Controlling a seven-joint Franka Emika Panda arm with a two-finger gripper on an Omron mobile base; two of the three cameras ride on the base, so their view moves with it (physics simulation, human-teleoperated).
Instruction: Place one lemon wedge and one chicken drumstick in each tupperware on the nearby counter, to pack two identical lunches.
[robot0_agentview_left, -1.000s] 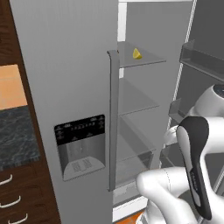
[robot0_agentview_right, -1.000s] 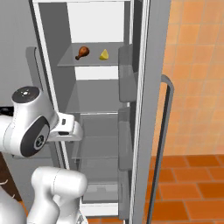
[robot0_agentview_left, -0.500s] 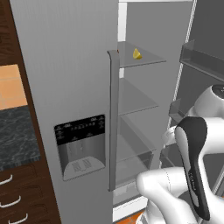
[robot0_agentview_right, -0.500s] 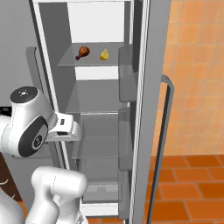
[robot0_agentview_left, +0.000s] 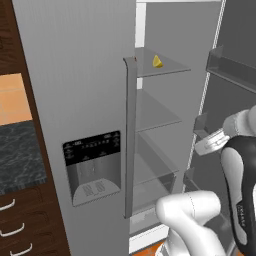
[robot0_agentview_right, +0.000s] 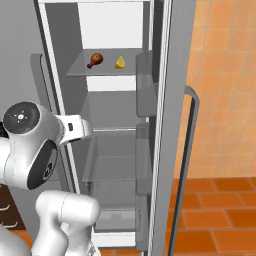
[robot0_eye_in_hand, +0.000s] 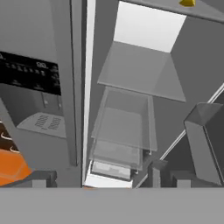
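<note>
Jaws: wide open, empty, low before the open fridge (robot0_agentview_right: 165, 125).
Food: drumstick (robot0_agentview_right: 94, 60) and lemon wedge (robot0_agentview_right: 120, 62) side by side on the top shelf (robot0_agentview_right: 107, 72).
Risk: reaching up may clip a shelf edge or nudge the wedge away.

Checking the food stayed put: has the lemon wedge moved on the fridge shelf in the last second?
No. The lemon wedge sits in the same spot on the top shelf, right of the chicken drumstick, as before.
</note>
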